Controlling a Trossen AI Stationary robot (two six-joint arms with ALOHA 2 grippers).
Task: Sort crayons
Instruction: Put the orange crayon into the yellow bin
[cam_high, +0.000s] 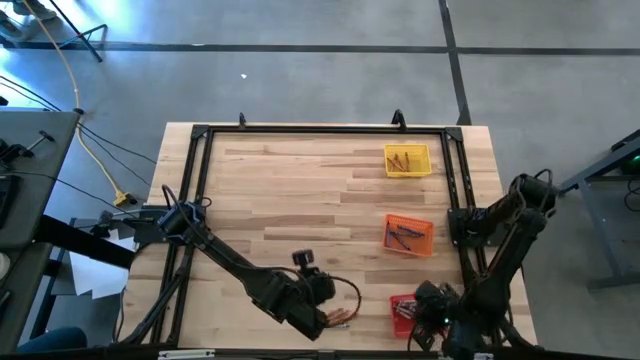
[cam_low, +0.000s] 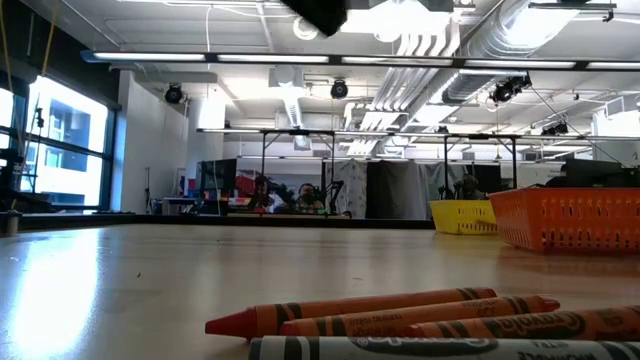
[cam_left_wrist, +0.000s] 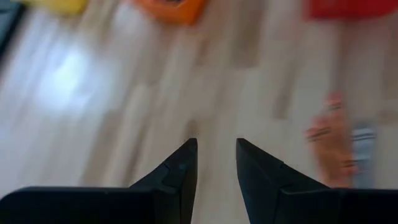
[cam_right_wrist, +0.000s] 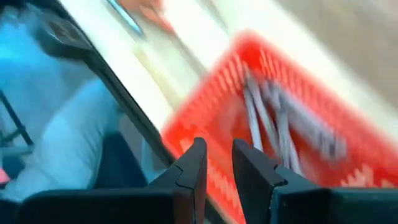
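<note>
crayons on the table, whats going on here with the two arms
The robot is sorting crayons into trays. The right gripper is over the red tray, empty, fingers slightly apart, above the grey crayons lying in it. The left gripper, open and empty, is near the loose crayons at the table's near edge. The yellow tray and orange tray already hold some.
</note>
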